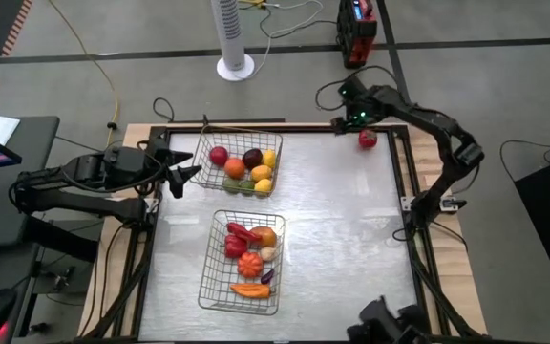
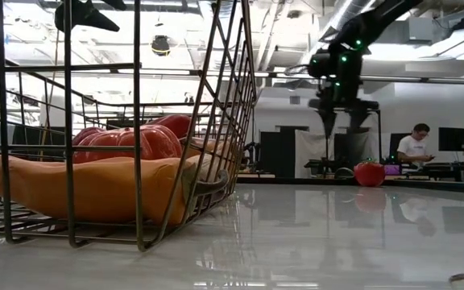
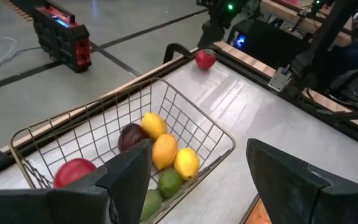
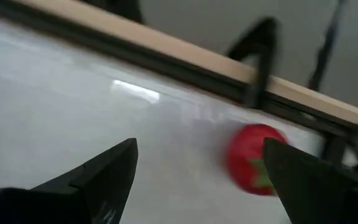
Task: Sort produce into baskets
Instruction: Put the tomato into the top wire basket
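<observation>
Left side of the table: my left gripper [image 1: 187, 175] hovers with its fingers spread and empty, just beside the far basket [image 1: 203, 145], which holds a red apple [image 1: 219, 156], an orange [image 1: 234, 168], a dark plum [image 1: 252, 158], lemons and green pieces. I keep this arm waiting.

Centre: the near basket [image 1: 212, 287] carries red peppers [image 1: 240, 232], a tomato [image 1: 249, 265], a long orange pepper and other pieces I cannot identify.

Right side: one red tomato-like piece [image 1: 368, 139] with a green calyx lies alone on the bare table [image 1: 342, 220], at the far right corner, close to the wooden rail [image 1: 401, 129]. My right gripper [image 1: 357, 121] hangs just above and slightly to the left of it, fingers apart and holding nothing; the low view shows the fingertips clear of the surface and the fruit off to one side beneath them.

The governing relation, as I judge it: the piece is roundish, so no long axis constrains the grasp. It sits a little rightward of the gap between the fingers, and the right arm is far nearer than the left. I expect to shift toward the rail, then descend.
</observation>
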